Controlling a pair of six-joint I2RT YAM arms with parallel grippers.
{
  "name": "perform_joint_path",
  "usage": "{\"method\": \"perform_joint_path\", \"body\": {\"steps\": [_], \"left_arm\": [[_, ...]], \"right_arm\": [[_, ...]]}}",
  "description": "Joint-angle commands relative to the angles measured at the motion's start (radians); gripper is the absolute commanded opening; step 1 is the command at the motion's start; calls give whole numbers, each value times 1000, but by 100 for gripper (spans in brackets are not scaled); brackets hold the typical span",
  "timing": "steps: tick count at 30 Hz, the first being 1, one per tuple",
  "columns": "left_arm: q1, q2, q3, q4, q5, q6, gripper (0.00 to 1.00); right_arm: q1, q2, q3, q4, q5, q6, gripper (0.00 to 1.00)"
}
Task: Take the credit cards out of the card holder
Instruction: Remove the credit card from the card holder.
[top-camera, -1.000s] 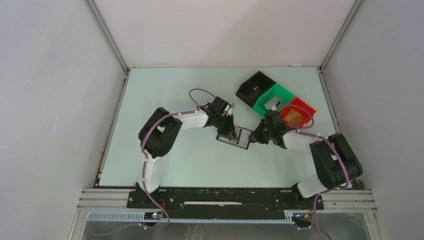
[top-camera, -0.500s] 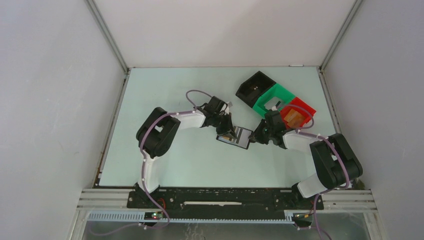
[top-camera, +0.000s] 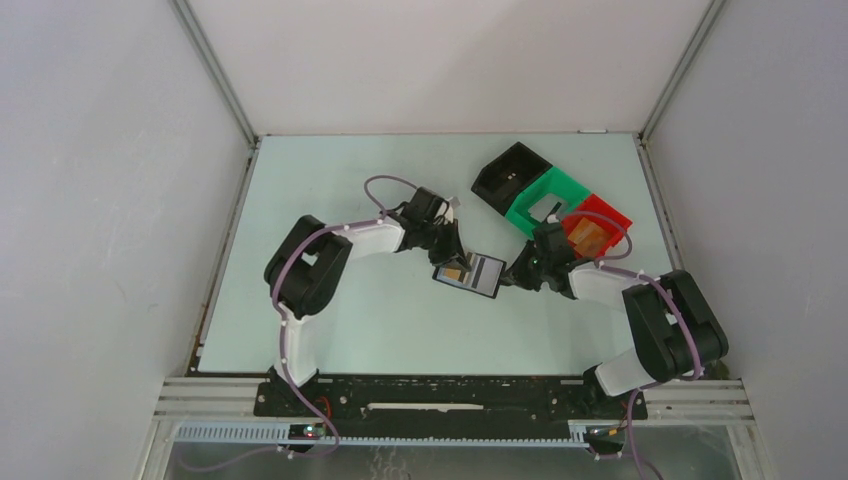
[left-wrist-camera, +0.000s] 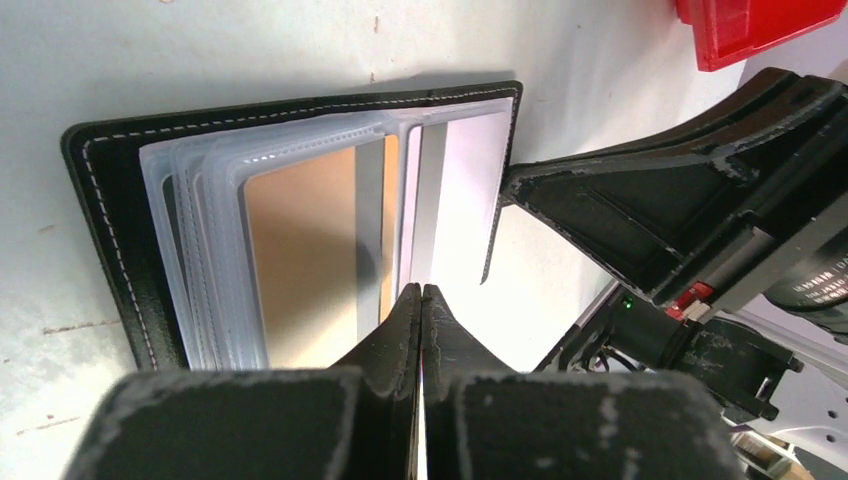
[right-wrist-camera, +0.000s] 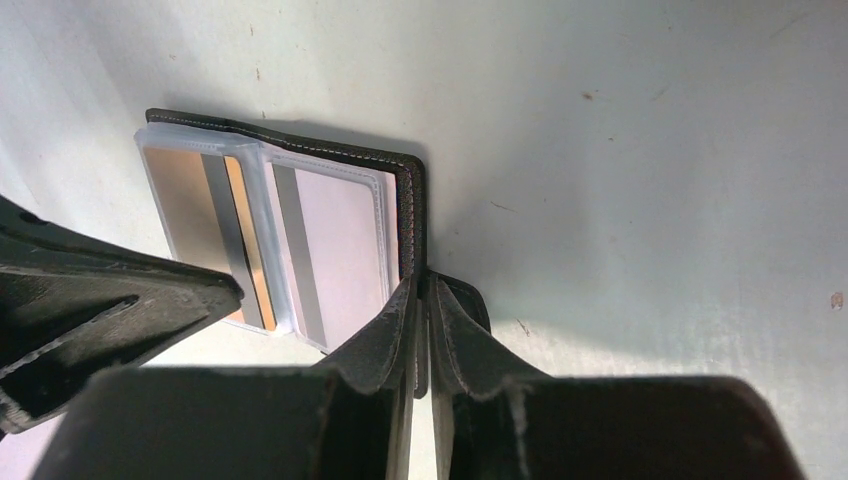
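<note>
Two arms are reaching over the table, the left arm and the right arm, and each is ending in one gripper. Three bins are sitting in a row beyond the right gripper: a black bin, a green bin and a red bin. One card holder is lying open and flat between the two sets of fingers.

The green bin is holding one pale piece and the red bin one orange-tan piece; what the black bin is holding is too small to tell. Clear sleeves are fanning out inside the card holder, and two cards are showing in them. A tan card is lying just beyond the left gripper, and a pale card is lying beside the right gripper's fingers.

The left gripper's fingers are pressing tightly together at the near edge of the sleeves; whether a card is nipped between them cannot be told. The right gripper's fingers are clamping the black cover edge of the card holder.

The pale green table is showing small scuffs, and plain white walls are enclosing it on three sides
</note>
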Motion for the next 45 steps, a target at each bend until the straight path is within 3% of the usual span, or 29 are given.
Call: {"method": "perform_joint_path", "body": {"steps": [1, 11, 21, 27, 38, 45], "left_arm": [[7, -75, -3, -16, 6, 27, 0], [-11, -78, 46, -59, -3, 51, 3], [-30, -42, 115, -114, -53, 60, 42], [-31, -13, 143, -136, -76, 65, 53], [-49, 40, 161, -138, -54, 70, 54], [-51, 22, 157, -137, -63, 73, 51]], "right_arm": [[-2, -2, -13, -32, 23, -16, 17], [11, -164, -8, -41, 61, 5, 19], [29, -115, 71, -43, 8, -7, 22], [32, -52, 71, 7, -8, 8, 22], [35, 19, 71, 23, -14, 15, 21], [57, -37, 71, -3, 32, 13, 21]]}}
